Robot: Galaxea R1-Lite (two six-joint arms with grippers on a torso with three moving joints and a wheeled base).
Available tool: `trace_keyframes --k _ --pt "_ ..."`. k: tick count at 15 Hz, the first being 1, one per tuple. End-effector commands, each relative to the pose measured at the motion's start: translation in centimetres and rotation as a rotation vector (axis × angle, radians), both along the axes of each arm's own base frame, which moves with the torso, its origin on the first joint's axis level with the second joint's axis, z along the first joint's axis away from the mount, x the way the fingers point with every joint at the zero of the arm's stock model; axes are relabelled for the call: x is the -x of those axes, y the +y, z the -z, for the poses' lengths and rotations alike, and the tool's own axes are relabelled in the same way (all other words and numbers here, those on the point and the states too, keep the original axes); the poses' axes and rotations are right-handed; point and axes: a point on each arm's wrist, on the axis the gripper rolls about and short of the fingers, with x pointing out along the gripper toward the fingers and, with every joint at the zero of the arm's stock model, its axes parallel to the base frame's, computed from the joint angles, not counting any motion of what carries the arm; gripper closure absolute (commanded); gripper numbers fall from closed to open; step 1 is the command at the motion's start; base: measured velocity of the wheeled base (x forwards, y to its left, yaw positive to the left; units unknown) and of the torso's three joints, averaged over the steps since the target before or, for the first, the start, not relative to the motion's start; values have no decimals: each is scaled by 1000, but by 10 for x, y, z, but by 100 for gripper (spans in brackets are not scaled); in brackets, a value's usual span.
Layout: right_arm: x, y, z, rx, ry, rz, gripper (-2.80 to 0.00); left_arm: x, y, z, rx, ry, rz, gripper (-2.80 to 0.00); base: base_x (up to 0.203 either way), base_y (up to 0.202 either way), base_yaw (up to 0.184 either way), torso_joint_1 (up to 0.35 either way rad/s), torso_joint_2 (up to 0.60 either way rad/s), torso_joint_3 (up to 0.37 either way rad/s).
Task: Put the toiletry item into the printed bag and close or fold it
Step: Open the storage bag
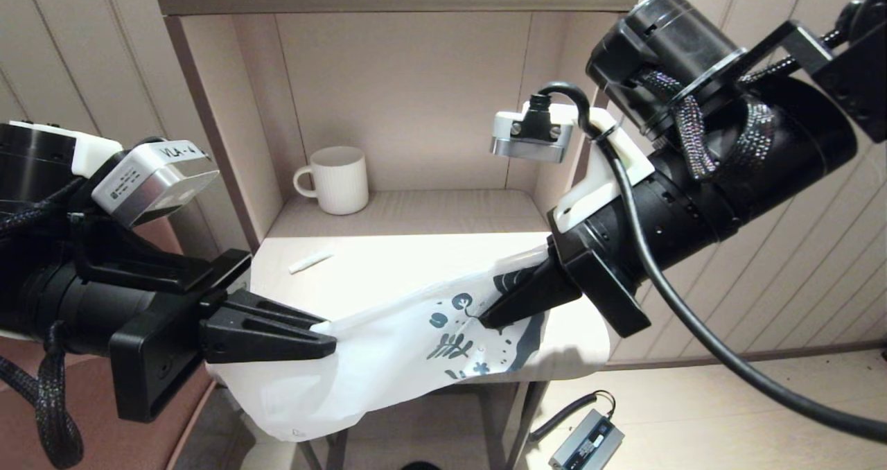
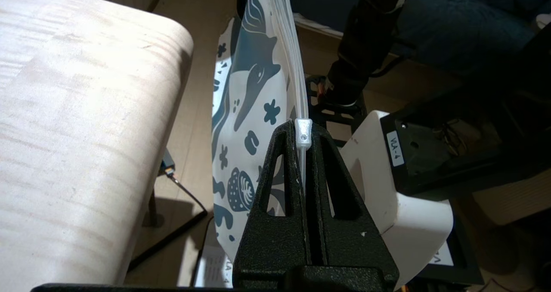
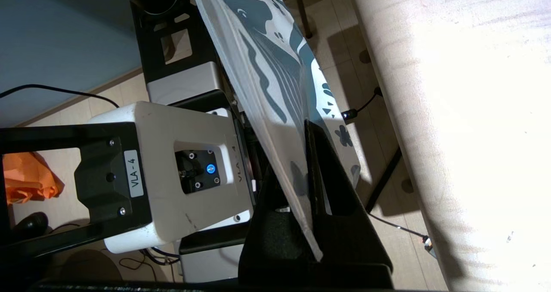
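Observation:
The printed bag (image 1: 388, 359) hangs stretched in the air over the table's front edge, held at both ends. My left gripper (image 1: 327, 337) is shut on its plain white end, pinching the zip strip just behind the small clear slider (image 2: 303, 132). My right gripper (image 1: 487, 321) is shut on the end with the dark teal print (image 3: 275, 76). The toiletry item (image 1: 310, 262), a slim white stick, lies on the table (image 1: 416, 262) behind the bag, apart from both grippers and outside the bag.
A white ribbed mug (image 1: 339, 179) stands in the open shelf cubby (image 1: 409, 96) at the back of the table. A grey power adapter (image 1: 587, 444) with a cable lies on the floor below the front edge.

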Motion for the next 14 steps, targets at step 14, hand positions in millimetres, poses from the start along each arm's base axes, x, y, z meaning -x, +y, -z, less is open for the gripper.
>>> trace_keyframes --k 14 --pt "0 -21 -8 -10 -21 52 0 2 3 13 -12 9 5 0 0 0 0 0 0 0"
